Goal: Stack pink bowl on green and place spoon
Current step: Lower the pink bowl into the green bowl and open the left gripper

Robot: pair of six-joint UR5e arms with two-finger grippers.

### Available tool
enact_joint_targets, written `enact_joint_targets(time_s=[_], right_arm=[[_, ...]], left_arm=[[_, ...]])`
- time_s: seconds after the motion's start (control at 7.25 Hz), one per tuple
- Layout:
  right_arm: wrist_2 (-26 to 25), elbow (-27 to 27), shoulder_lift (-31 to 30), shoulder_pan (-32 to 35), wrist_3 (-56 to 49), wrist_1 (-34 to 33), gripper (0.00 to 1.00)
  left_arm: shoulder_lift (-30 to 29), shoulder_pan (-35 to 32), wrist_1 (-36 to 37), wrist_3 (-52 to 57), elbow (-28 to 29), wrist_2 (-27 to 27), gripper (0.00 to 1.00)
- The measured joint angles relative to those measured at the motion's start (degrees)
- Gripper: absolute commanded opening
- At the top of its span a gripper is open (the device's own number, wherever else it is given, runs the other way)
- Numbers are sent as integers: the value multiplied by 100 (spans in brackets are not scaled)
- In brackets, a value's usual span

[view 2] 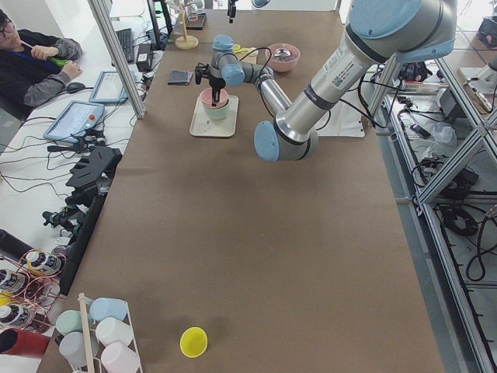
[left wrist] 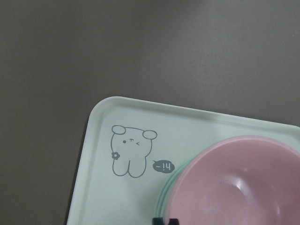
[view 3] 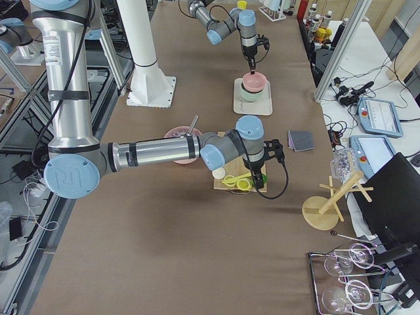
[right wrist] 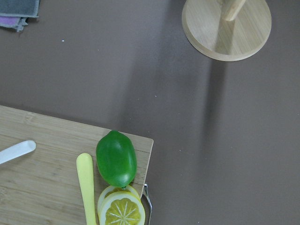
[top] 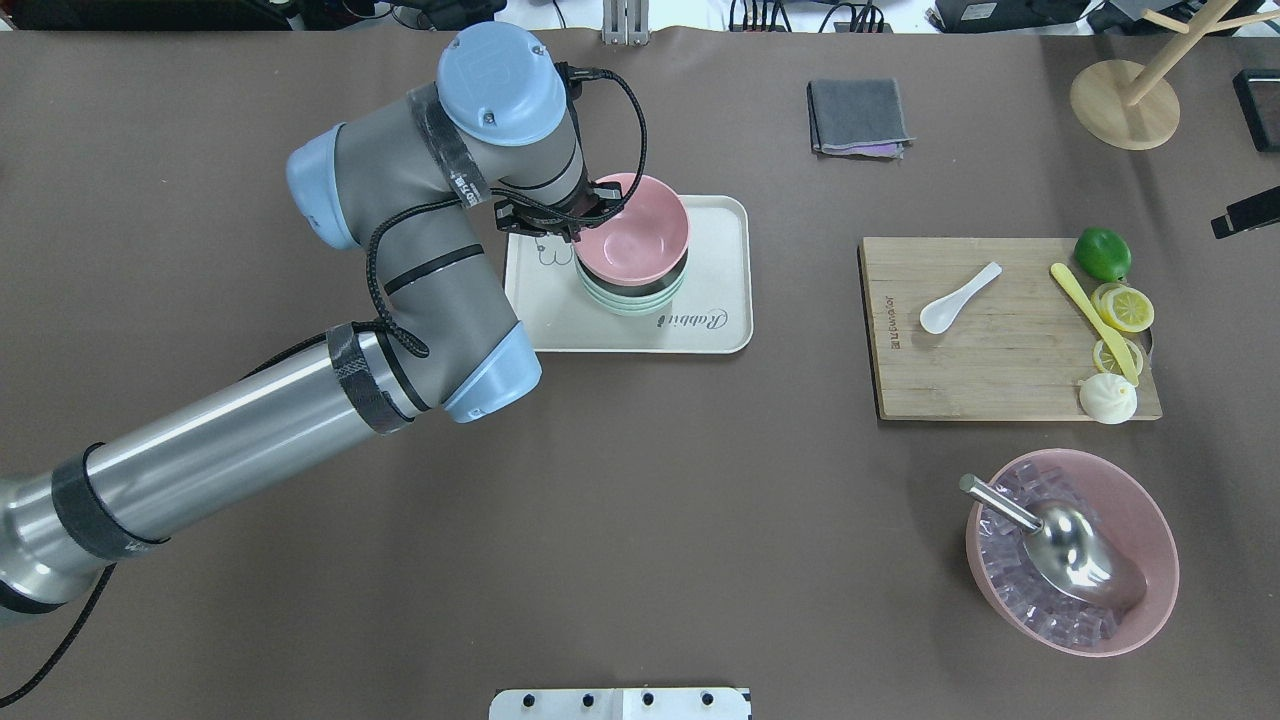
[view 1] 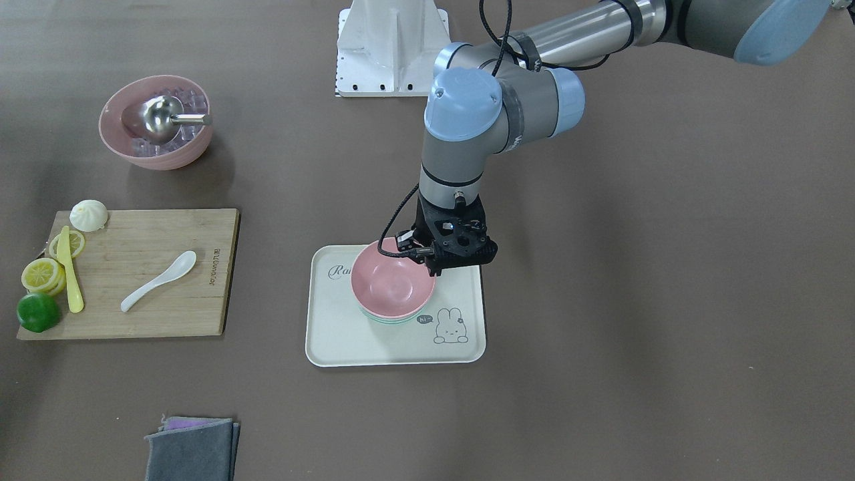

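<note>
The pink bowl (view 1: 391, 280) is held just above the green bowl (view 1: 393, 321) on the white rabbit tray (view 1: 334, 327). My left gripper (view 1: 434, 268) is at the pink bowl's rim, on the robot's side, and its fingers look closed on that rim. In the left wrist view the fingertips (left wrist: 165, 221) meet the rim of the pink bowl (left wrist: 234, 183). The white spoon (view 1: 160, 279) lies on the wooden cutting board (view 1: 167, 307), apart from both grippers. My right gripper (view 3: 264, 178) shows in the exterior left, right and top views, over the board's far end; I cannot tell if it is open or shut.
The board also holds a lime (view 1: 37, 312), lemon slices (view 1: 41, 274), a yellow knife (view 1: 69, 270) and a white bun (view 1: 89, 215). A large pink bowl of ice with a metal scoop (view 1: 155, 120) stands nearby. A grey cloth (view 1: 192, 447) and a wooden stand (top: 1125, 105) are at the table's far side.
</note>
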Motion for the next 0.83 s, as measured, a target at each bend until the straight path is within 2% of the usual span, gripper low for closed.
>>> enact_joint_targets(time_s=[0.83], right_arm=[[-6, 17, -8, 0, 2, 0, 100]], left_arm=[[17, 115, -29, 2, 26, 64, 0]])
